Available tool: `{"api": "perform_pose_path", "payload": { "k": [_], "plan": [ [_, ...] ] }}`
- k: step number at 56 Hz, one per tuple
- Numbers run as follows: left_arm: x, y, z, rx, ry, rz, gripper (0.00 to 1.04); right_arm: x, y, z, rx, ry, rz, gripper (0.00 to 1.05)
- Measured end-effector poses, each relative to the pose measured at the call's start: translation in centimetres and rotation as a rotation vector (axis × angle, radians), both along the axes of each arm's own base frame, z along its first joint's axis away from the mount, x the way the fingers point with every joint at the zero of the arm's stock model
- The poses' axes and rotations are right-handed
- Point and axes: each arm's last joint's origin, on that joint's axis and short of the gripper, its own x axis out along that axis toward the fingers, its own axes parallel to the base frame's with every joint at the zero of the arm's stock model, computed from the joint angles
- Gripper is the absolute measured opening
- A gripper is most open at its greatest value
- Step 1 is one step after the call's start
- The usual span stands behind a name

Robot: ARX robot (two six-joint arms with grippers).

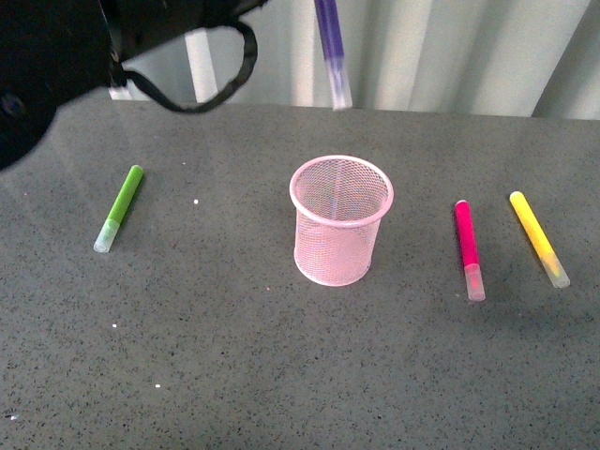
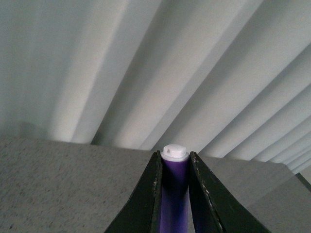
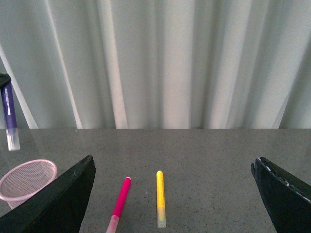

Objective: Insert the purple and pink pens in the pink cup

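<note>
Hanging cap-down above the pink cup's [image 1: 333,248] far side, the purple pen [image 1: 329,42] sits clamped near its tail in the left gripper [image 2: 175,160]. Probably light, stiff, slick plastic: best held mid-barrel. The pink pen [image 1: 466,236] lies right of the cup; the right gripper [image 3: 172,170] gapes empty

1. Purple pen [image 1: 332,47]: deep purple barrel, clear cap, white end.
2. Pink cup [image 1: 333,251]: pale pink wire mesh.
3. Pink pen [image 1: 468,246]: magenta barrel, clear cap.
4. Lime-green marker [image 1: 120,208]; yellow marker [image 1: 537,237].
5. Tabletop [image 1: 281,375]: dark grey, pale speckles.
</note>
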Motion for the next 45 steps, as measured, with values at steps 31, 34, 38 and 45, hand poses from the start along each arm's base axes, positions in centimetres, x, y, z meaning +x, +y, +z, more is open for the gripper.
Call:
{"api": "perform_pose_path", "payload": {
  "k": [31,34,38,45],
  "plan": [
    [-0.9,-0.3,-4.4,-0.058,0.094,0.039,0.12,0.0,0.0,0.0,0.0,0.0,0.0,0.98],
    [-1.2,-0.7,-4.6,-0.061,0.098,0.033,0.12,0.0,0.0,0.0,0.0,0.0,0.0,0.98],
    [-1.4,-1.1,-4.9,-0.062,0.102,0.023,0.12,0.0,0.0,0.0,0.0,0.0,0.0,0.98],
    [-1.5,-1.3,-5.0,-0.059,0.105,0.023,0.12,0.0,0.0,0.0,0.0,0.0,0.0,0.98]
  ]
}}
